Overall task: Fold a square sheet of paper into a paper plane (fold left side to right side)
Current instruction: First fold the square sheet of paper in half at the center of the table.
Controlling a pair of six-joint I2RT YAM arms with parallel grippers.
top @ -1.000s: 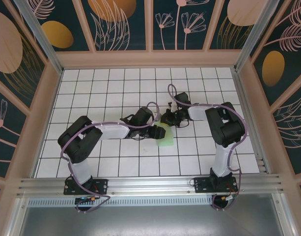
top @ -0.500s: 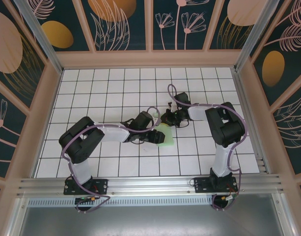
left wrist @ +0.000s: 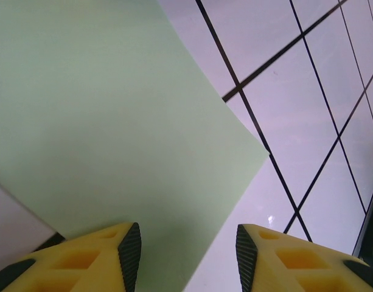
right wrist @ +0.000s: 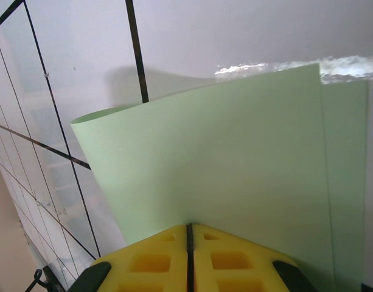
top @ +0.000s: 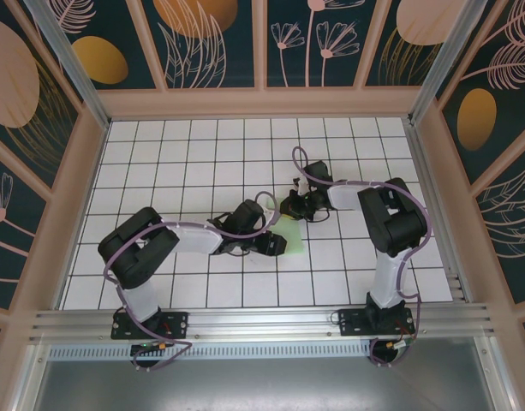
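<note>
Tabletop [top: 159, 163] of white grid tiles lies open all around the square sheet of paper [top: 294, 240], which sits mid-table between the arms, partly doubled over. The right gripper [right wrist: 187, 258] is clamped together on the raised layer's near edge, with the curled fold off to its left. The left gripper [left wrist: 186, 255], jaws apart, hovers low over the flat layer, whose free corner points ahead and right. It looks the better placed to press the crease.

left gripper [left wrist: 189, 255] with jaws half apart; right gripper [right wrist: 188, 243], just beyond it, pinches the square sheet of paper [right wrist: 235, 158].
</note>
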